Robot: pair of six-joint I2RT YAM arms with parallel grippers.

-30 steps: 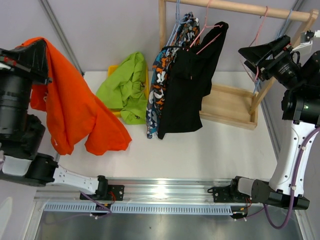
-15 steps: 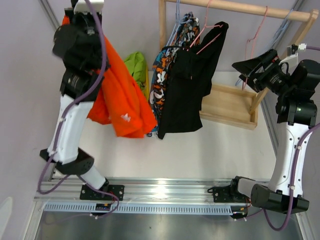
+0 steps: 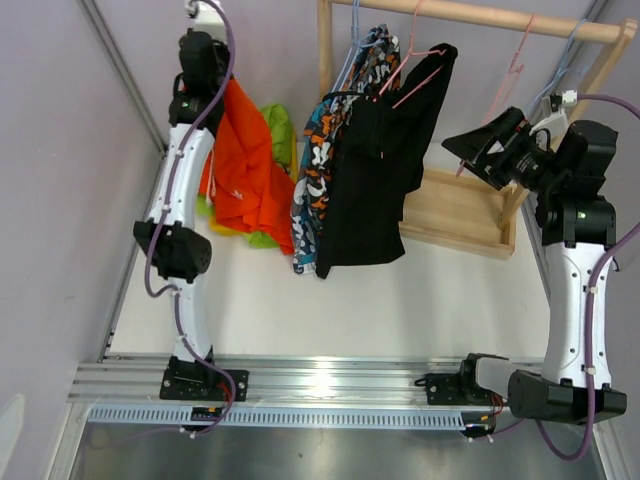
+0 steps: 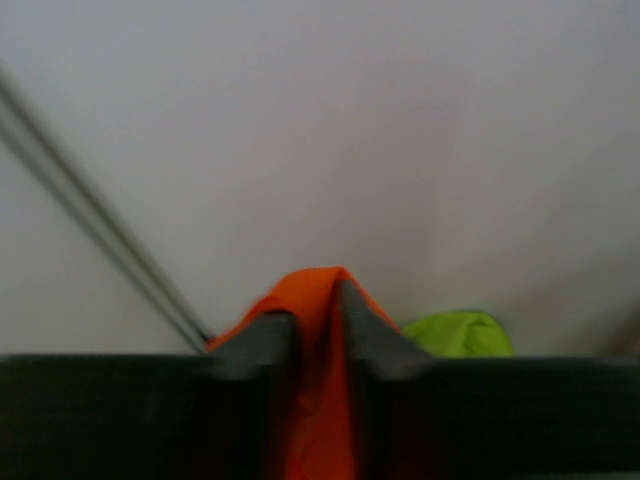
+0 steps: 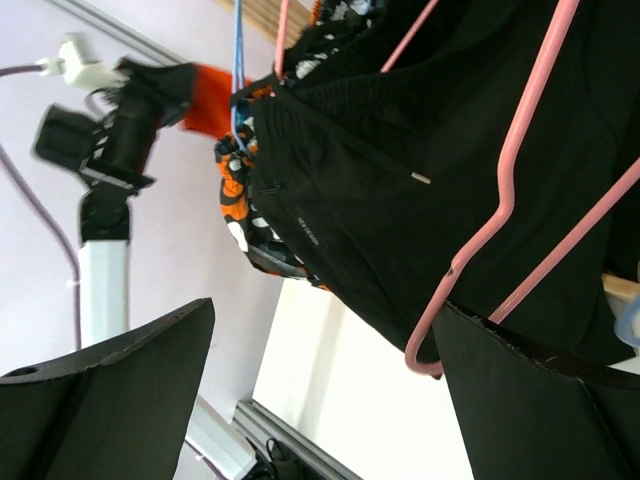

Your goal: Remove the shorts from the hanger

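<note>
My left gripper (image 3: pixel 215 75) is raised at the far left by the wall, letting go of the orange-red shorts (image 3: pixel 245 170), which hang down from it. In the left wrist view the orange fabric (image 4: pixel 320 400) fills the narrow gap of the gripper (image 4: pixel 315 300). Lime green shorts (image 3: pixel 277 125) lie behind and under the orange pair. Black shorts (image 3: pixel 375 170) hang on a pink hanger (image 5: pixel 500 200), with patterned shorts (image 3: pixel 318 150) beside them. My right gripper (image 3: pixel 470 150) is open just right of the black shorts (image 5: pixel 400 150), its fingers wide apart (image 5: pixel 325 310) and nothing between them.
The wooden rack has a top rail (image 3: pixel 480 15) and a base tray (image 3: pixel 460 210) at the back right. Empty pink (image 3: pixel 515 60) and blue (image 3: pixel 560 80) hangers hang near my right arm. The metal rail (image 3: pixel 320 380) runs along the near edge.
My left arm has swung from the left side down to the far left, carrying the orange-red shorts over the lime green pair. My right gripper has moved left towards the black shorts.
</note>
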